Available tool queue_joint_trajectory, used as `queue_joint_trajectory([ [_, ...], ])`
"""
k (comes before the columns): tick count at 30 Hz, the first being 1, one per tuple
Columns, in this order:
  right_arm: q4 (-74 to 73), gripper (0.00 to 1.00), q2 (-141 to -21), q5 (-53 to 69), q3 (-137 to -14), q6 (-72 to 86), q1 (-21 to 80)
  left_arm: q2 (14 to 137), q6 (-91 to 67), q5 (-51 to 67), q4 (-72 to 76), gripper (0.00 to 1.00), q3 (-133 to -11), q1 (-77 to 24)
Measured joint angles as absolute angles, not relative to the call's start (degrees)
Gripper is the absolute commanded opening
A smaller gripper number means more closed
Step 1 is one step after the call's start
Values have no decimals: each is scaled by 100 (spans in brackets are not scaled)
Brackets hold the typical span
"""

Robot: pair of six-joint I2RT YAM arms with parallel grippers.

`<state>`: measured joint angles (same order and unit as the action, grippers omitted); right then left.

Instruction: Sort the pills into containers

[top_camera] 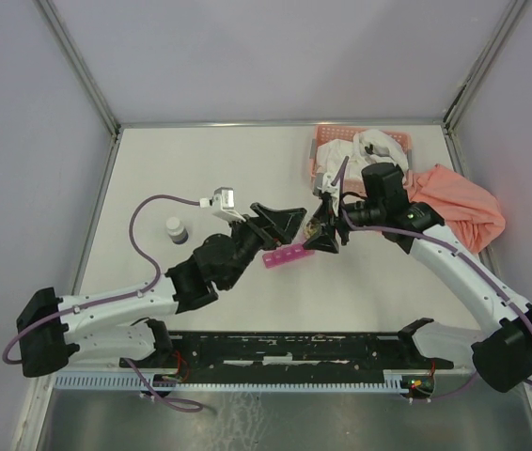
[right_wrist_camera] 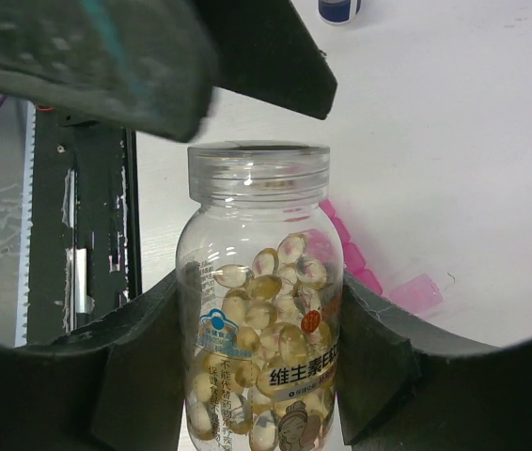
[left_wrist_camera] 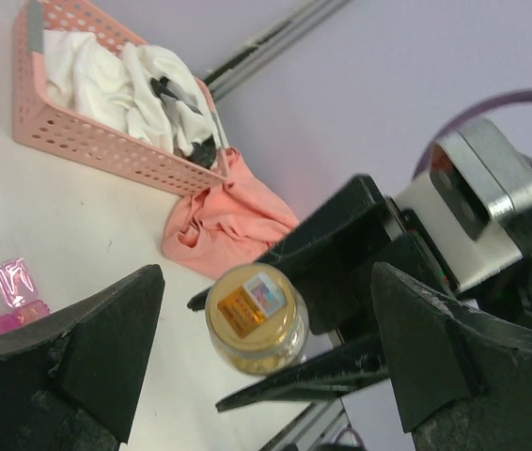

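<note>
Soft, even light — shadows faint; the right wrist view blurs its near fingers [right_wrist_camera: 87, 56]; the table [top_camera: 200, 169] glares pale.

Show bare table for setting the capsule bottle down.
Bare: far-left, between the small white-capped bottle and the salmon-orange lattice basket; near side, between the magenta-pink plastic pill-organizer strip and the black front rail. Crowded: around the strip, and the far-right corner with the peach cloth.

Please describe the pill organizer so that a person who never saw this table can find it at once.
Look at the middle of the white table, just nearer than the bottle of yellow capsules held by the right tool. There lies the organizer, a slim strip of small square compartments. Only it is bright magenta; the basket and cloth are salmon.
</note>
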<state>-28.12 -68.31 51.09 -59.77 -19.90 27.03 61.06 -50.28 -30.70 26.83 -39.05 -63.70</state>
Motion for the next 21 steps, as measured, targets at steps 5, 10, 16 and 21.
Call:
queue_joint_trajectory([
  [5,-2847,3,-6831,4989,-5977,-2097,2749,6589,-5472,-3682,2169,83,-4368,-6475],
  [10,-2880,3,-6831,4915,-5977,-2137,2764,6877,-5822,-3955,1726,75,-4613,-6580],
  [16,-2882,3,-6831,4875,-5977,-2143,2766,6901,-6045,-4051,1584,64,-4657,-6637],
  [21,-2902,3,-6834,4829,-5977,-2154,2766,6901,-6169,-4038,1581,48,-4659,-6659],
])
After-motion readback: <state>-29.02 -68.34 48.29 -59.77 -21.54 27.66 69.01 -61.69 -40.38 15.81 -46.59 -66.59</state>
